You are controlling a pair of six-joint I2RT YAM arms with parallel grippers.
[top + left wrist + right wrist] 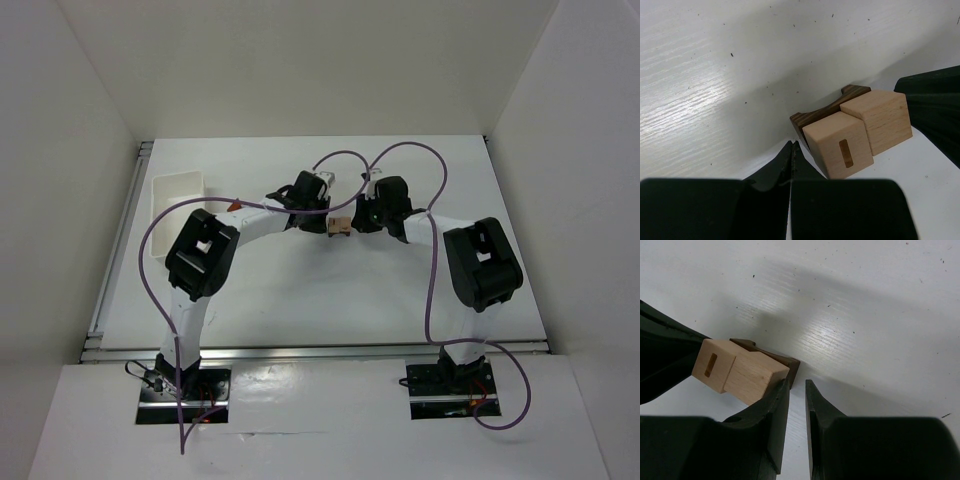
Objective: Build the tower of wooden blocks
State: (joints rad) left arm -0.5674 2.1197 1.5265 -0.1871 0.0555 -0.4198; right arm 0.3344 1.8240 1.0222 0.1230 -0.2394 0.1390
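Centrally, two tan cubes, dark arch

Robotics lab (white enclosure walls, bolted arms).

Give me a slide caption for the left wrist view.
Shut left gripper beside two tan cubes, a dark arch behind them.

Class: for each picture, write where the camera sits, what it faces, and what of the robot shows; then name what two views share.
Top external: above and behind the bases, looking down on the table; both arms, left end effector and right end effector show.
Left wrist: on the left wrist, looking along its own fingers at the tan cubes and dark arch.
Right wrist: on the right wrist, past its own fingers, same blocks from the opposite side.
Shared: both wrist views show cubes and arch.
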